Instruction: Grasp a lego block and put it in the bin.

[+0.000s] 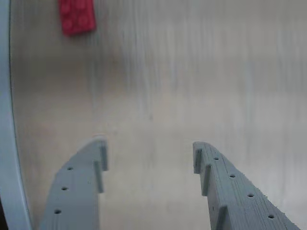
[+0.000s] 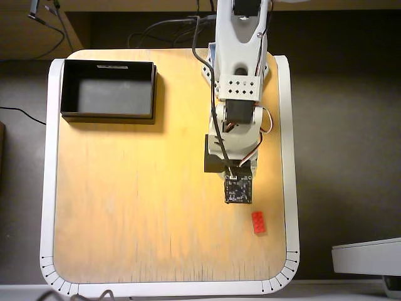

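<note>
lego block [image 1: 76, 17] lies at the wrist view's top left, on the table [image 1: 158, 86], well ahead of the gripper [image 1: 149, 149], whose jaws stand wide apart, empty. overhead, the bin [image 2: 108, 116] sits far left, arm [image 2: 238, 94] stretched over the table's right side.

Two grey, ridged plastic fingers of the gripper [image 1: 149, 151] rise from the bottom edge at about five and seven o'clock, spread wide with bare pale wooden counter [image 1: 192, 72] between them. A small bright red studded plastic lego block [image 1: 76, 16] lies well apart at eleven o'clock, cut by the frame's top edge. The counter's white rim [image 1: 6, 143] curves along nine o'clock.
</note>
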